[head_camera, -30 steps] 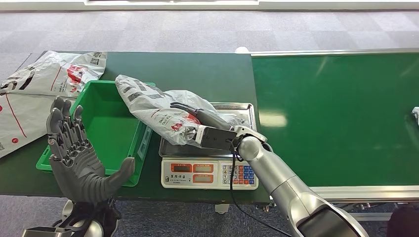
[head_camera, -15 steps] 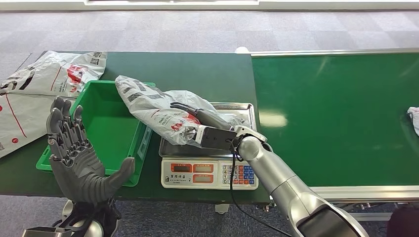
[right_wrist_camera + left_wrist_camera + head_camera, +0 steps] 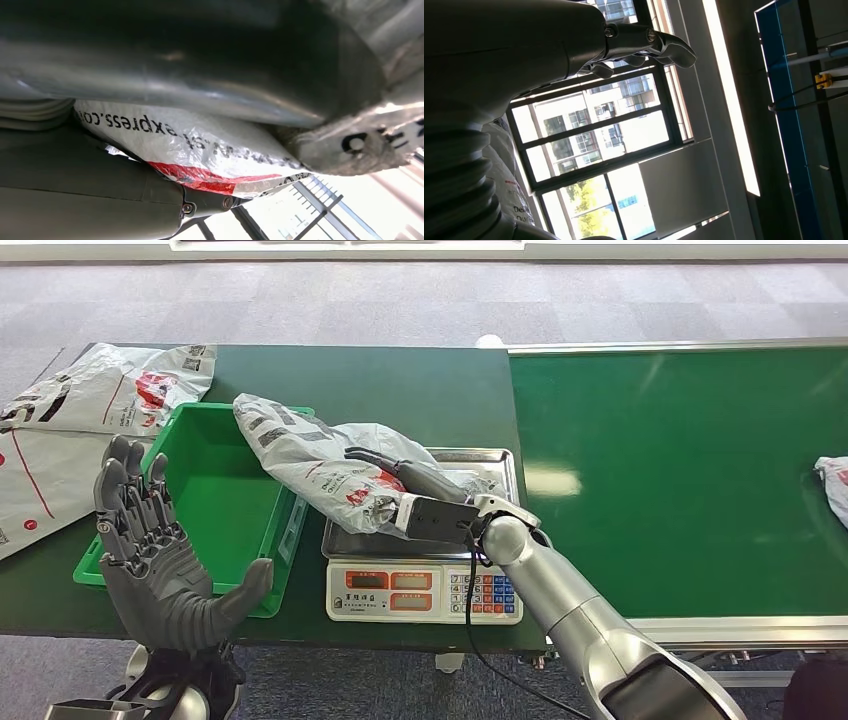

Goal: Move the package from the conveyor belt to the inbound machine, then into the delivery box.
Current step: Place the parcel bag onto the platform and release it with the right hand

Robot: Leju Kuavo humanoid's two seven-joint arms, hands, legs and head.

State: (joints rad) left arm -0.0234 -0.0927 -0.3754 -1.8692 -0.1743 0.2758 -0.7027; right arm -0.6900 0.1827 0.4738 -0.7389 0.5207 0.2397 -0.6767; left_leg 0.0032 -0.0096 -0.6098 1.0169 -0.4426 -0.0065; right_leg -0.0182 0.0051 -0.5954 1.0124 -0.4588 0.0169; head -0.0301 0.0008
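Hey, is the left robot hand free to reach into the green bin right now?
Probably yes. The left robot hand is open, holding nothing, raised at the green bin's near corner. Only the held package overhangs the bin's far corner.

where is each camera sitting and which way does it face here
Head view: high on the body, looking down at the scale, green bin and conveyor belt; both arms show.
Left wrist view: behind the raised left hand, facing up at windows and ceiling.
Right wrist view: close behind the right hand, pressed against the package.
Shared: head and right wrist views show the package held by the right hand.
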